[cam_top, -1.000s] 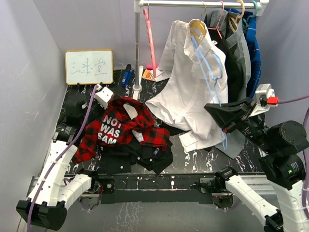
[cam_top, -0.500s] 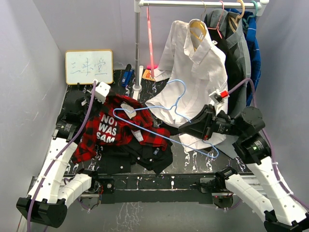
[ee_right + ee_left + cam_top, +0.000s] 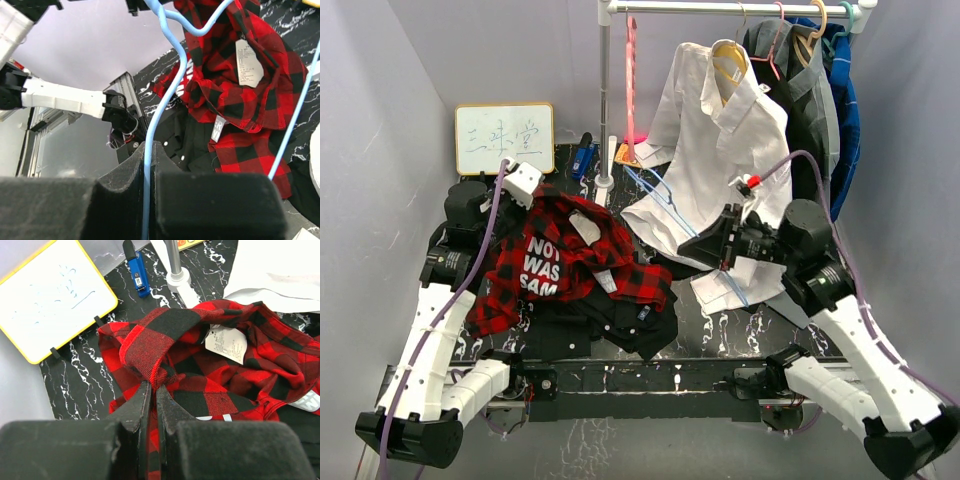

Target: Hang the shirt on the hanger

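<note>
The red-and-black plaid shirt point(image 3: 560, 262) lies crumpled on the table left of centre, its white letters facing up. My left gripper point(image 3: 532, 203) is shut on a fold of the shirt's back-left edge; the left wrist view shows the red fabric point(image 3: 150, 352) pinched at my fingertips point(image 3: 154, 389). My right gripper point(image 3: 708, 250) is shut on the thin light-blue wire hanger point(image 3: 660, 203) and holds it in the air to the right of the shirt. In the right wrist view the wire point(image 3: 170, 85) runs up from my jaws point(image 3: 149, 147) across the shirt point(image 3: 230, 95).
A black shirt point(image 3: 620, 320) lies under the plaid one at the front. A white dress shirt point(image 3: 710, 170) hangs low from the rack point(image 3: 605, 100), with dark garments point(image 3: 820, 110) behind. A whiteboard point(image 3: 505, 138) and a blue object point(image 3: 583, 158) stand at the back.
My right arm swung the hanger down and left toward the shirt, turning it nearly edge-on. My left gripper drew the shirt's edge slightly back and left.
</note>
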{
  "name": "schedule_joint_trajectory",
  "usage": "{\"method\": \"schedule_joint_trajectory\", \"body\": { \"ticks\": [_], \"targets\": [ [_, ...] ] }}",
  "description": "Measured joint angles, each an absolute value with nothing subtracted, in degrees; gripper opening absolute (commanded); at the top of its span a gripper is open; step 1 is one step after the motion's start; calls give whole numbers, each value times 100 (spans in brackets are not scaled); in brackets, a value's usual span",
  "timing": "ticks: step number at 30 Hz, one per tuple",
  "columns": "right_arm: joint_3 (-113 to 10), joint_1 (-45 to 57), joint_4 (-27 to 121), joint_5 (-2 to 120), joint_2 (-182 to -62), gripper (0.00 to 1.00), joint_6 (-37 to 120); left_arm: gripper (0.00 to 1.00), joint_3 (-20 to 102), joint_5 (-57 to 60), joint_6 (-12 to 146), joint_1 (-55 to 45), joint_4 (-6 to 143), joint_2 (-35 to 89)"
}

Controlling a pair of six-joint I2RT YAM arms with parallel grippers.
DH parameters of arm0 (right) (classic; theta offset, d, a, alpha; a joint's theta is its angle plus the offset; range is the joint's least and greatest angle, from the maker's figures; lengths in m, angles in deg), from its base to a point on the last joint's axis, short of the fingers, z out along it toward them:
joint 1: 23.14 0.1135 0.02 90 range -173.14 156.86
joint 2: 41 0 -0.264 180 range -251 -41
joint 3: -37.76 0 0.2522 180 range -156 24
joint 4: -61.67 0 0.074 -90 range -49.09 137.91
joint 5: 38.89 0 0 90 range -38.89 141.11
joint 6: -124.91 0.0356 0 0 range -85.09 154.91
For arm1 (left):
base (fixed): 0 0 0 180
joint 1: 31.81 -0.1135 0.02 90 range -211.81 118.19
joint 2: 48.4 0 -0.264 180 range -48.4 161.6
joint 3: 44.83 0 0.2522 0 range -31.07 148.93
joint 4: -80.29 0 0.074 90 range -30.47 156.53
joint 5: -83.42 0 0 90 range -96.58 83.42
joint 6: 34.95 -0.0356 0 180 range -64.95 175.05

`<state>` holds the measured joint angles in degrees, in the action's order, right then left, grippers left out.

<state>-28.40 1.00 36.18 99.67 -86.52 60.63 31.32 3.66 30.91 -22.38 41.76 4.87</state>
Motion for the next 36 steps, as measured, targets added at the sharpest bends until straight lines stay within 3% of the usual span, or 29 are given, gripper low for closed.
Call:
{"method": "schedule_joint_trajectory", "body": {
  "ticks": [4, 11, 20, 36],
  "targets": [
    [-2954, 511, 3570, 9685, -9185, 0, 5849, 0, 3132, 440, 3125, -2238, 4138, 514],
    [-3511, 2454, 3103, 8662, -9933, 0, 5164, 0, 3112, 191, 3012, -2238, 4298, 708],
    [-3538, 2535, 3216, 7652, -9965, 0, 4996, 0, 3104, 99, 2951, -2238, 4333, 747],
    [-3826, 2631, 3173, 7092, -10086, 0, 4736, 0, 3001, 27, 2791, -2240, 4333, 603]
  ]
}}
